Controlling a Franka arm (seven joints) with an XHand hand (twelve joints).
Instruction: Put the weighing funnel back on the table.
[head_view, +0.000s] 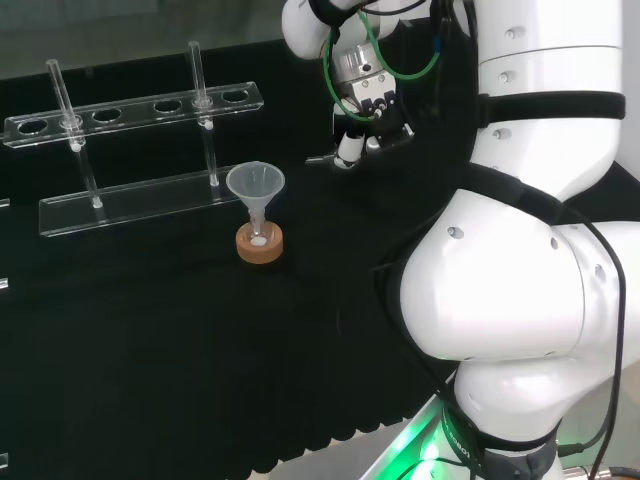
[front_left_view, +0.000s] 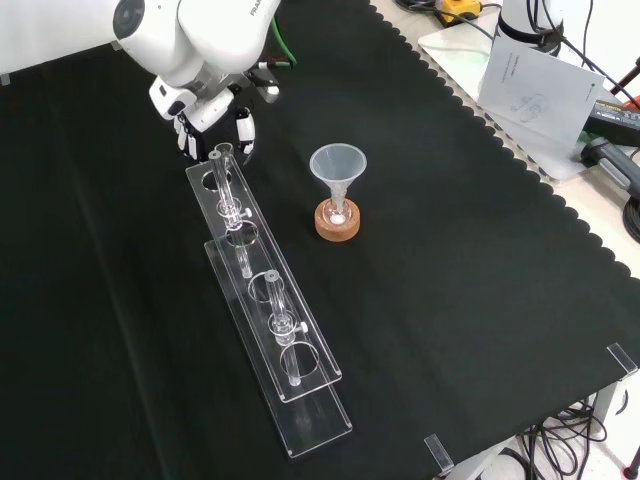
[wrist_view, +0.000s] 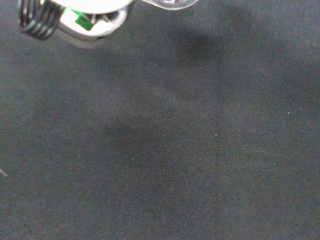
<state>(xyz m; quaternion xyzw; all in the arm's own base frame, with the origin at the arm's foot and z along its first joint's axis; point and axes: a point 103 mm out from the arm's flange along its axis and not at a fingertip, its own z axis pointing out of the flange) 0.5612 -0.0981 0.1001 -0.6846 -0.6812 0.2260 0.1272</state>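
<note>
In the head view my hand (head_view: 365, 110) hangs low over the black cloth, to the right of the big funnel. Its fingers are curled, and a small clear piece, the weighing funnel (head_view: 320, 158), sticks out leftward from the fingertips just above the cloth. In the wrist view a clear curved edge of the weighing funnel (wrist_view: 172, 4) shows beside a blurred white part of the hand (wrist_view: 92, 7), with bare cloth close beneath. In the front view the hand (front_left_view: 215, 120) is at the far end of the test-tube rack, and the piece it holds shows just behind the top of the far tube.
The big funnel (head_view: 256, 185) stands in a small flask on a cork ring (head_view: 260, 245). A clear test-tube rack (head_view: 130, 110) with two tubes lies beyond it in the head view. In the front view the rack (front_left_view: 265, 300) runs toward the camera, and papers (front_left_view: 530, 80) lie past the cloth's scalloped edge.
</note>
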